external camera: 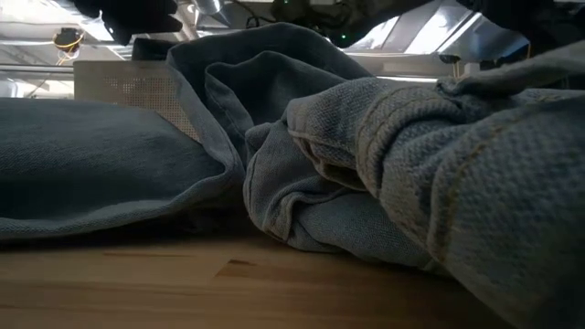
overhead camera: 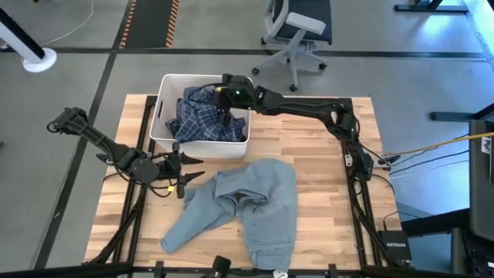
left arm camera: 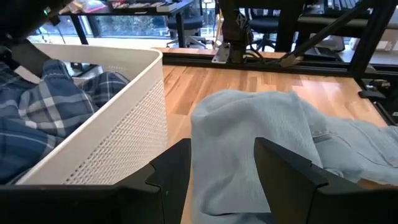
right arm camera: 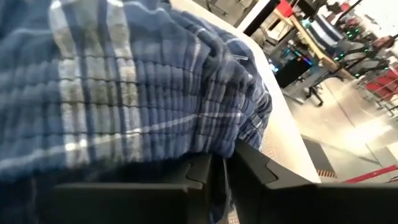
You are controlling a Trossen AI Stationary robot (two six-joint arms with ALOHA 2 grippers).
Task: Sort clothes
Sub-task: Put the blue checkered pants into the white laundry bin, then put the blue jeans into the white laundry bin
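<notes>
Right hand (overhead camera: 225,110), fingers narrowly parted, presses into plaid shirt (overhead camera: 202,117) inside white bin (overhead camera: 164,127).

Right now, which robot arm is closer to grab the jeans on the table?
The left. Its open hand sits right beside the light blue denim, while the right hand is over the white bin at the plaid shirt.

A white rectangular bin (overhead camera: 164,116) with perforated walls stands on the far left part of the light wooden table (overhead camera: 316,154). Past the table's far edge, on the grey floor, sits 1 white office chair (overhead camera: 297,31) with a dark seat (its star base points toward the table). A strip of black-and-orange floor tape (overhead camera: 150,22) runs away at the upper left.
</notes>
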